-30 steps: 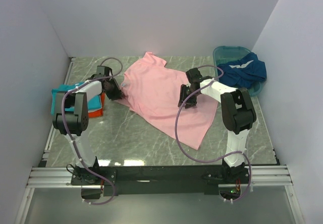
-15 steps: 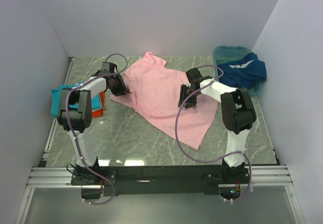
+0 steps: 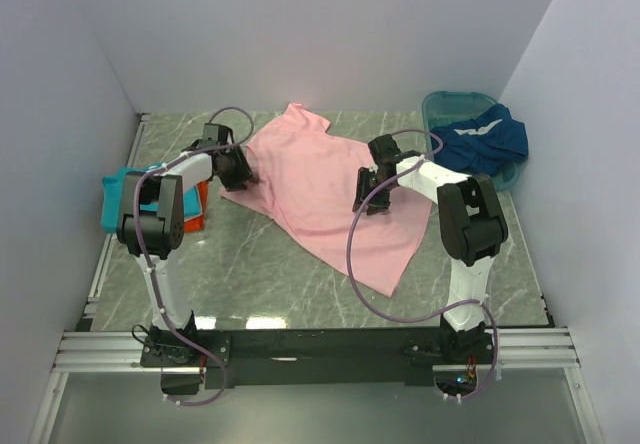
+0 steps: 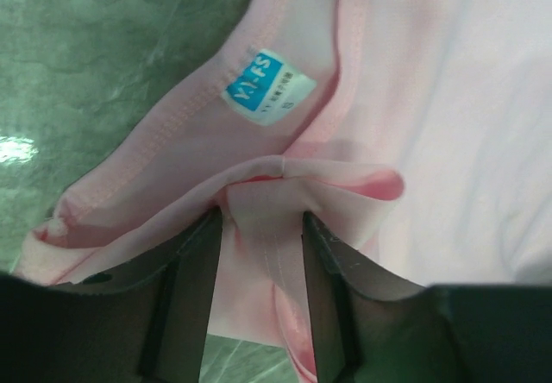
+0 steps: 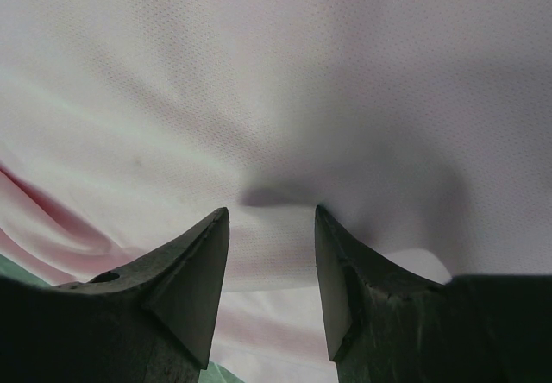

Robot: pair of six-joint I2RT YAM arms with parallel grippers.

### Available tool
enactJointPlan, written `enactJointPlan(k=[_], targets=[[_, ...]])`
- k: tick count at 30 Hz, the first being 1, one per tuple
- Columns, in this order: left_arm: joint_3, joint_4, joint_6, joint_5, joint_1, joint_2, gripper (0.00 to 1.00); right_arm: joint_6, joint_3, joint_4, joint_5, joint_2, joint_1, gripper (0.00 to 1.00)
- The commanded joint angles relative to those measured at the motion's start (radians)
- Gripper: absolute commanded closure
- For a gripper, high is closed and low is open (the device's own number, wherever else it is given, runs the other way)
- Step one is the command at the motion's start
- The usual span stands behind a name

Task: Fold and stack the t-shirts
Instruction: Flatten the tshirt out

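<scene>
left end effector [image 4: 259,228]: collar fold of pink t-shirt [image 3: 320,189] sits between its jaws, hold unclear | right end effector [image 5: 272,228]: fold of shirt's middle between its jaws, likely to steady it for folding

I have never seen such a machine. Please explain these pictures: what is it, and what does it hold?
Two white-and-black robot arms stand bolted to a grey marble table. One picture looks down from above; two come from wrist cameras. A light pink cloth t-shirt lies spread in the middle. The left gripper has a fold near its label between its jaws, the right gripper a fold of its body; whether either pinches, I cannot tell. At left lie a teal shirt and an orange shirt; at right a dark blue shirt drapes over a teal plastic basin.
</scene>
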Motion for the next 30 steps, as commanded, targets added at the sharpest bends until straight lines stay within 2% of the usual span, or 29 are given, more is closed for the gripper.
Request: enactJointPlan(k=[1,5,7,11,13,16,17,20,30], targets=[[0.017,0.078,-0.011,0.054,-0.001,-0.003,0.53,-0.020,-0.023,-0.064,0.063,-0.004,-0.012,0.48],[-0.004,0.107,-0.039,0.082,-0.001,-0.029,0.66,-0.022,-0.028,-0.062,0.063,-0.004,-0.012,0.48],[-0.020,0.109,-0.042,0.072,-0.001,-0.063,0.69,-0.022,-0.029,-0.061,0.063,-0.004,-0.012,0.48],[-0.063,0.080,-0.033,0.056,-0.001,-0.132,0.87,-0.022,-0.029,-0.059,0.062,0.000,-0.012,0.48],[-0.107,0.083,-0.028,0.043,0.000,-0.184,0.91,-0.022,-0.028,-0.058,0.059,0.003,-0.014,0.48],[-0.136,0.081,-0.018,0.022,0.002,-0.214,0.86,-0.022,-0.024,-0.056,0.054,0.007,-0.014,0.48],[-0.139,0.078,-0.015,0.023,0.003,-0.211,0.80,-0.022,-0.023,-0.056,0.051,0.009,-0.012,0.48],[-0.130,0.095,-0.024,0.043,0.003,-0.183,0.72,-0.020,-0.021,-0.051,0.046,0.010,-0.014,0.48],[-0.061,0.124,-0.035,0.029,0.002,-0.094,0.68,-0.020,-0.041,-0.047,0.048,0.000,-0.014,0.48]])
